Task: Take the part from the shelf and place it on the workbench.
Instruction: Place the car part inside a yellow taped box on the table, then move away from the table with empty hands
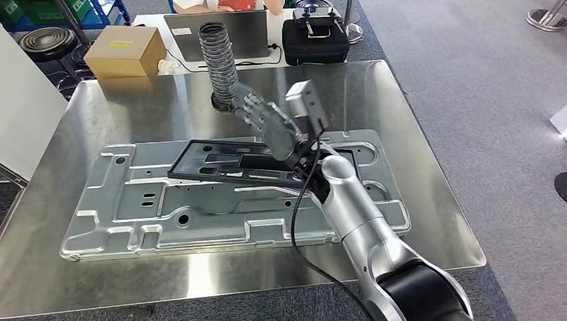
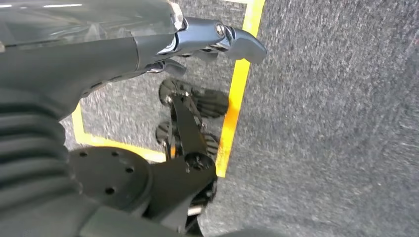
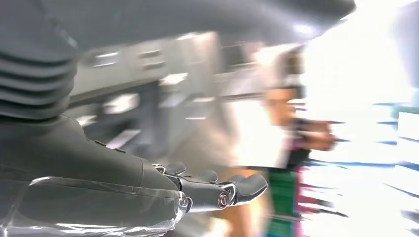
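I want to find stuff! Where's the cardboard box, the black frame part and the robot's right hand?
cardboard box (image 1: 125,50), head view, its top face.
black frame part (image 1: 220,164), head view, its middle bar.
right hand (image 1: 267,117), head view, back of the hand.

This is a workshop or factory test floor. A stainless steel tabletop (image 1: 414,221) carries a large stamped sheet-metal panel (image 1: 134,214) with pressed ribs and punched holes, and a black frame part (image 1: 220,160) lies on it. Near the far edge a ribbed flexible duct (image 1: 219,60) rises from the steel. Beyond the far edge, a second white table holds a cardboard box (image 1: 124,52), a laptop (image 1: 251,30) and a black equipment case (image 1: 314,40). Grey industrial carpet (image 1: 481,80) covers the floor, marked with yellow floor tape (image 2: 237,94) in the left wrist view. Blue racking with green bins (image 1: 50,10) stands beyond the far left corner.
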Controlling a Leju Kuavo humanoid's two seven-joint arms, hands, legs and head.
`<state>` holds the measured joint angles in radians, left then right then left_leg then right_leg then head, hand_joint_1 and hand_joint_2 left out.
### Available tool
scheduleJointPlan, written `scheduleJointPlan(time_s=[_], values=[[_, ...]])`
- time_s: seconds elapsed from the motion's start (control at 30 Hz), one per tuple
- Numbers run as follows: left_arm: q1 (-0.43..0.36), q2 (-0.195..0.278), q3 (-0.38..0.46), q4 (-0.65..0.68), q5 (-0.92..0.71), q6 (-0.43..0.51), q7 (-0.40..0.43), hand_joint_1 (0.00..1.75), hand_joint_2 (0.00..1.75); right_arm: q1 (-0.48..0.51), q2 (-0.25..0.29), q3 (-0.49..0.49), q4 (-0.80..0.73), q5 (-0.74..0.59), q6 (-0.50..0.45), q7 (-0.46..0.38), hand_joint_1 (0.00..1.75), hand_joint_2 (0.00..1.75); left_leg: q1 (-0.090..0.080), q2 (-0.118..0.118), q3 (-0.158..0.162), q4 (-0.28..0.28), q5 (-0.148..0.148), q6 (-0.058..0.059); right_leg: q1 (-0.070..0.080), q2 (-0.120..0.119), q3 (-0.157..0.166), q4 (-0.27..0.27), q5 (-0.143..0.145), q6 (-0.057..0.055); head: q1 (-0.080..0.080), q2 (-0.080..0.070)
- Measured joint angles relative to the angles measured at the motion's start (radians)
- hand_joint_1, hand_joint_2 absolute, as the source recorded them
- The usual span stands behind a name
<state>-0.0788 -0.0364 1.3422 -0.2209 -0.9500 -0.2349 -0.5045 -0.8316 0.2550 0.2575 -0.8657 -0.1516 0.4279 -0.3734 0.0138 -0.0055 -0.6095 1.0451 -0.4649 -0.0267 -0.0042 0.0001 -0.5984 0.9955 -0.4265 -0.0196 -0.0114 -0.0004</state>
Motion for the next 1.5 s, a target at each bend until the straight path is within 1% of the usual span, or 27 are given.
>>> scheduleJointPlan(time_s=[0.1,0.13,0.17,0.2,0.27,0.33,0.47,0.53,0.6,0.63,0.67,0.7,0.73,0.8,0.87,0.93,1.0,1.07,1.13,1.17,1.2,1.23,1.3,1.33,1.37,1.47,1.5], values=[[0.006,0.000,0.016,0.000,0.028,-0.003,-0.012,0.00,0.00,0.063,-0.057,-0.007,-0.238,-0.161,0.004,0.004,0.00,0.00,0.003,0.001,-0.082,0.187,-0.094,-0.011,-0.001,-0.003,0.004,-0.003,0.000,-0.006,-0.002,0.000],[0.010,0.000,0.023,0.000,0.034,-0.002,-0.015,0.00,0.00,0.087,-0.076,-0.012,-0.317,-0.186,0.000,0.010,0.00,0.00,0.004,0.001,-0.104,0.236,-0.108,-0.013,-0.001,-0.003,0.004,-0.003,0.000,-0.006,-0.002,0.000],[0.013,0.000,0.028,0.000,0.038,-0.001,-0.018,0.00,0.00,0.108,-0.093,-0.016,-0.388,-0.202,-0.004,0.018,0.00,0.00,0.006,0.001,-0.109,0.249,-0.103,-0.015,-0.001,-0.002,0.004,-0.001,-0.001,-0.006,-0.002,0.000],[0.016,0.000,0.033,0.000,0.040,0.000,-0.019,0.00,0.00,0.126,-0.107,-0.020,-0.450,-0.207,-0.010,0.019,0.00,0.00,0.007,0.002,-0.095,0.221,-0.078,-0.016,-0.002,0.000,0.005,0.000,-0.003,-0.004,-0.002,0.000],[0.016,0.000,0.041,0.000,0.046,0.002,-0.020,0.00,0.00,0.157,-0.130,-0.026,-0.558,-0.164,-0.045,-0.025,0.00,0.00,0.009,0.002,-0.026,0.086,-0.014,-0.013,-0.003,0.005,0.007,0.006,-0.008,0.004,-0.002,0.000],[0.014,-0.001,0.049,0.000,0.057,0.003,-0.019,0.00,0.00,0.203,-0.156,-0.044,-0.688,-0.023,-0.136,-0.106,0.00,0.00,0.007,0.000,0.022,-0.012,0.014,-0.003,0.000,0.006,0.007,0.012,-0.012,0.015,-0.001,0.000],[0.022,-0.007,0.069,0.000,0.071,0.005,-0.020,0.00,0.00,0.331,-0.191,-0.096,-0.978,0.272,-0.323,-0.174,0.00,0.00,0.004,-0.002,0.027,-0.031,0.021,0.024,0.000,0.003,0.004,0.019,-0.017,0.037,0.001,0.000],[0.020,-0.010,0.074,0.000,0.073,0.005,-0.020,0.00,0.00,0.398,-0.203,-0.116,-1.076,0.366,-0.394,-0.196,0.00,0.00,0.006,0.001,0.024,-0.040,0.030,0.038,-0.003,0.004,-0.017,0.077,-0.067,0.045,0.004,0.000],[0.018,-0.011,0.080,0.000,0.075,0.006,-0.018,0.00,0.00,0.478,-0.217,-0.134,-1.149,0.428,-0.460,-0.212,0.00,0.00,0.004,0.002,0.016,-0.041,0.037,0.047,-0.004,0.004,-0.064,0.204,-0.144,0.052,0.007,0.000],[0.018,-0.012,0.083,0.000,0.075,0.007,-0.017,0.00,0.00,0.518,-0.225,-0.146,-1.173,0.438,-0.488,-0.214,0.00,0.00,0.003,0.002,0.011,-0.040,0.040,0.049,-0.005,0.004,-0.084,0.263,-0.172,0.054,0.007,0.000],[0.018,-0.012,0.086,0.000,0.075,0.008,-0.016,0.00,0.00,0.556,-0.232,-0.159,-1.189,0.436,-0.512,-0.214,0.00,0.00,0.001,0.002,0.005,-0.039,0.044,0.049,-0.005,0.003,-0.090,0.291,-0.181,0.054,0.007,0.000],[0.018,-0.012,0.088,0.000,0.074,0.008,-0.014,0.00,0.00,0.592,-0.240,-0.177,-1.198,0.427,-0.533,-0.215,0.00,0.00,0.000,0.002,-0.001,-0.039,0.049,0.049,-0.006,0.003,-0.074,0.278,-0.173,0.053,0.007,0.000],[0.018,-0.012,0.088,0.000,0.074,0.008,-0.013,0.00,0.00,0.623,-0.246,-0.198,-1.204,0.413,-0.551,-0.217,0.00,0.00,-0.002,0.001,-0.007,-0.039,0.055,0.048,-0.006,0.003,-0.038,0.224,-0.150,0.049,0.008,0.000],[0.017,-0.014,0.089,0.000,0.072,0.008,-0.012,0.00,0.00,0.669,-0.255,-0.238,-1.211,0.388,-0.571,-0.225,0.00,0.00,-0.005,0.001,-0.016,-0.038,0.066,0.044,-0.002,0.002,0.056,0.071,-0.104,0.037,0.007,0.000],[0.016,-0.015,0.089,0.000,0.071,0.008,-0.013,0.00,0.00,0.699,-0.261,-0.269,-1.218,0.378,-0.585,-0.226,0.00,0.00,-0.006,0.001,-0.018,-0.038,0.076,0.034,0.005,0.001,0.098,-0.005,-0.083,0.028,0.008,0.000],[0.015,-0.015,0.089,0.000,0.069,0.008,-0.017,0.00,0.00,0.738,-0.266,-0.301,-1.219,0.373,-0.608,-0.222,0.00,0.00,-0.006,0.001,-0.019,-0.043,0.087,0.022,0.008,0.001,0.092,-0.009,-0.070,0.019,0.009,0.000],[0.017,-0.014,0.089,0.000,0.064,0.008,-0.020,0.00,0.00,0.790,-0.269,-0.339,-1.210,0.364,-0.629,-0.230,0.00,0.00,-0.005,0.000,-0.030,-0.028,0.067,0.013,0.004,-0.004,0.081,-0.016,-0.050,0.008,0.008,0.000],[0.020,-0.014,0.089,0.000,0.059,0.007,-0.023,0.00,0.00,0.846,-0.269,-0.378,-1.194,0.353,-0.641,-0.246,0.00,0.00,-0.002,0.000,-0.061,0.060,-0.017,0.006,0.000,-0.009,0.060,-0.020,-0.028,-0.001,0.005,0.000],[0.021,-0.015,0.089,0.000,0.055,0.007,-0.023,0.00,0.00,0.900,-0.269,-0.417,-1.176,0.342,-0.645,-0.256,0.00,0.00,-0.001,0.000,-0.092,0.192,-0.108,0.000,0.001,-0.011,0.034,-0.018,-0.010,-0.004,0.002,0.000],[0.021,-0.014,0.089,0.000,0.053,0.007,-0.024,0.00,0.00,0.925,-0.269,-0.436,-1.167,0.338,-0.644,-0.259,0.00,0.00,0.000,0.000,-0.089,0.228,-0.130,-0.002,0.001,-0.012,0.020,-0.016,-0.001,-0.003,0.002,0.000],[0.021,-0.014,0.089,0.000,0.052,0.007,-0.026,0.00,0.00,0.948,-0.269,-0.453,-1.158,0.335,-0.643,-0.260,0.00,0.00,0.000,0.000,-0.065,0.226,-0.135,-0.003,0.001,-0.012,0.007,-0.013,0.007,-0.001,0.002,0.000],[0.021,-0.014,0.089,0.000,0.051,0.006,-0.028,0.00,0.00,0.970,-0.269,-0.468,-1.151,0.333,-0.643,-0.262,0.00,0.00,0.000,0.000,-0.020,0.180,-0.123,-0.002,0.001,-0.012,-0.006,-0.009,0.015,0.001,0.002,0.000],[0.020,-0.013,0.089,-0.001,0.051,0.005,-0.032,0.00,0.00,1.003,-0.269,-0.489,-1.141,0.332,-0.643,-0.266,0.00,0.00,-0.003,0.000,0.094,0.030,-0.090,0.005,0.001,-0.012,-0.025,0.001,0.027,0.008,0.002,0.000],[0.019,-0.013,0.089,-0.001,0.051,0.004,-0.034,0.00,0.00,1.014,-0.269,-0.497,-1.138,0.333,-0.643,-0.267,0.00,0.00,-0.005,0.000,0.130,-0.027,-0.079,0.011,0.002,-0.011,-0.031,0.005,0.033,0.013,0.003,0.000],[0.018,-0.013,0.089,-0.001,0.050,0.003,-0.037,0.00,0.00,1.023,-0.268,-0.503,-1.134,0.336,-0.643,-0.266,0.00,0.00,-0.008,-0.001,0.146,-0.056,-0.073,0.017,0.002,-0.011,-0.034,0.007,0.039,0.019,0.003,0.000],[0.021,-0.014,0.088,-0.002,0.049,-0.001,-0.047,0.00,0.00,1.050,-0.266,-0.516,-1.121,0.364,-0.651,-0.254,0.00,0.00,-0.011,0.001,0.137,-0.065,-0.051,0.037,-0.002,-0.010,-0.035,0.003,0.057,0.038,0.003,0.000],[0.022,-0.014,0.088,-0.002,0.048,-0.001,-0.049,0.00,0.00,1.058,-0.265,-0.521,-1.115,0.376,-0.655,-0.250,0.00,0.00,-0.010,0.003,0.130,-0.067,-0.039,0.044,-0.004,-0.008,-0.041,0.011,0.042,0.043,0.004,0.000]])
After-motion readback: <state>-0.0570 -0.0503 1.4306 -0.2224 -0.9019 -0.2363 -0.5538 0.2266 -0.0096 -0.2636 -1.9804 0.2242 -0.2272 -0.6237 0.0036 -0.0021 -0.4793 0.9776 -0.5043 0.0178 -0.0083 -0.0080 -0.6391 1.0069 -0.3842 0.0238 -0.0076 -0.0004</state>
